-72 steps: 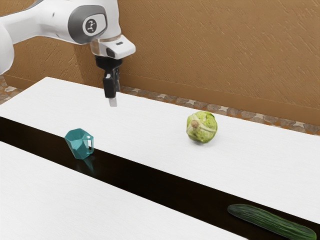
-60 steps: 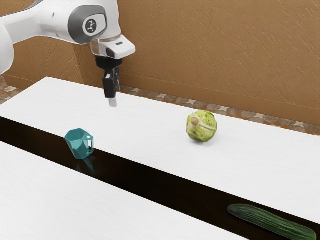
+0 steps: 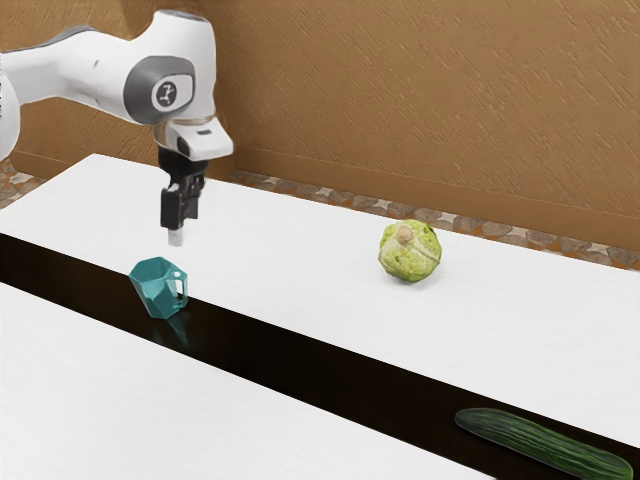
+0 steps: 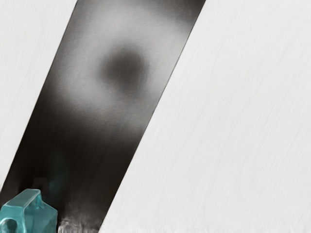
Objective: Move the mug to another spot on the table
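A teal faceted mug (image 3: 158,286) stands upright at the edge of the black strip (image 3: 300,360) that crosses the white table (image 3: 300,250), its handle facing the exterior view's right. My gripper (image 3: 176,236) hangs pointing straight down, a little above and behind the mug and apart from it, open with nothing held. In the wrist view the mug (image 4: 26,213) shows as a teal corner on the dark strip (image 4: 112,97), off to one side of my hand.
A green cabbage head (image 3: 407,252) lies on the white table toward the exterior view's right. A dark green cucumber (image 3: 545,443) rests near the front right corner. A brown wall (image 3: 450,90) rises behind the table.
My arm has swung toward the exterior view's left and come lower, now close above the mug. The cabbage has rolled slightly to the right. The mug has not moved.
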